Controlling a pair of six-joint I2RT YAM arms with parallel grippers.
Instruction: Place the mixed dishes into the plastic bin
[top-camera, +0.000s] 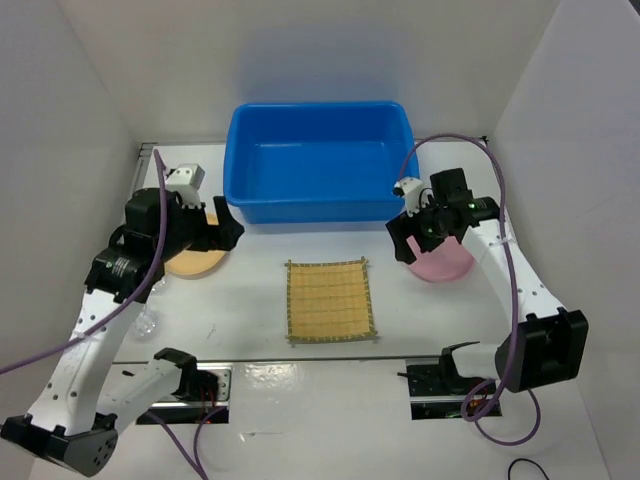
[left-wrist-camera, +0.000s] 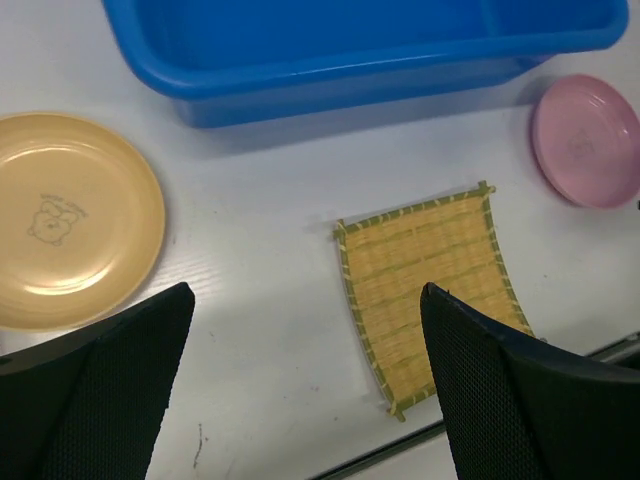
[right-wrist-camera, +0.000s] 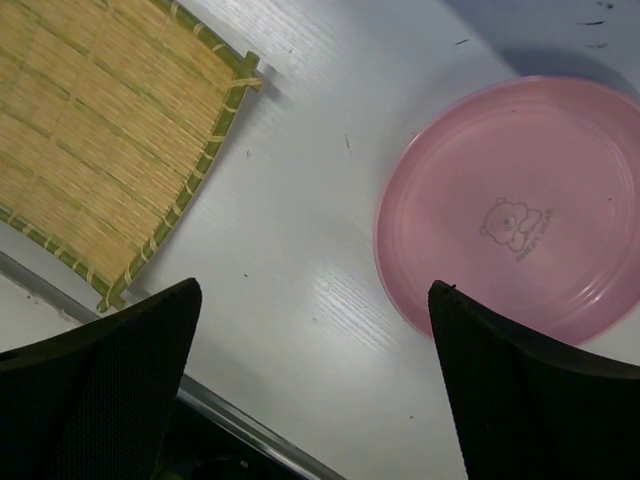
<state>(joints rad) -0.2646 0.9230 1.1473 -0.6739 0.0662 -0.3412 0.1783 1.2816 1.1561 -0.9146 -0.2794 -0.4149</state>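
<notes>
The blue plastic bin (top-camera: 310, 211) stands at the back centre, empty; its wall shows in the left wrist view (left-wrist-camera: 350, 85). The bamboo mat (top-camera: 329, 300) lies flat in front of it (left-wrist-camera: 430, 290) (right-wrist-camera: 100, 140). The tan-orange plate (top-camera: 195, 263) lies at the left (left-wrist-camera: 70, 220). The pink plate (top-camera: 445, 265) lies at the right (right-wrist-camera: 520, 210). My left gripper (top-camera: 228, 228) (left-wrist-camera: 305, 290) hovers open and empty by the tan plate's right edge. My right gripper (top-camera: 400, 235) (right-wrist-camera: 315, 287) hovers open and empty just left of the pink plate. A faint clear shape, perhaps a cup (top-camera: 147, 322), sits near the left arm.
White walls close the table on the left, right and back. A metal strip (top-camera: 320, 362) runs along the near edge by the arm bases. Purple cables loop from both arms.
</notes>
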